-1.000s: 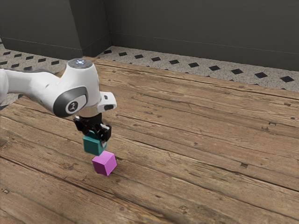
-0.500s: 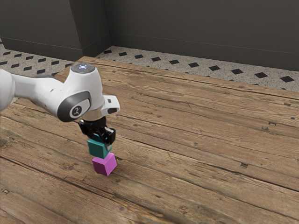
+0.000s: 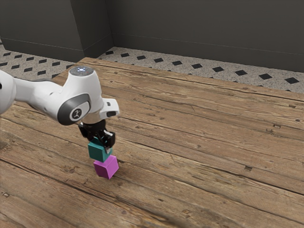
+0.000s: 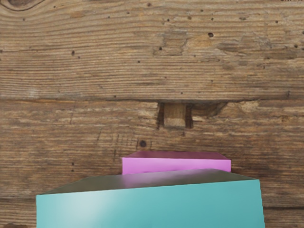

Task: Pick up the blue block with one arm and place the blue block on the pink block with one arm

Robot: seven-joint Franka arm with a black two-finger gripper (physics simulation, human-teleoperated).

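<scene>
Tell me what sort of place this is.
Probably a simulated indoor test room: a worn plank table, a speckled tile floor with dark diamonds, plain dark walls, and a robot arm setting a blue block on a pink block.

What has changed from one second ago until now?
The tool carried the blue block slightly toward the exterior view's right and down, so it is now over the pink block, still a little above its top. The tool stays shut on the blue block; the pink block has not moved.
</scene>
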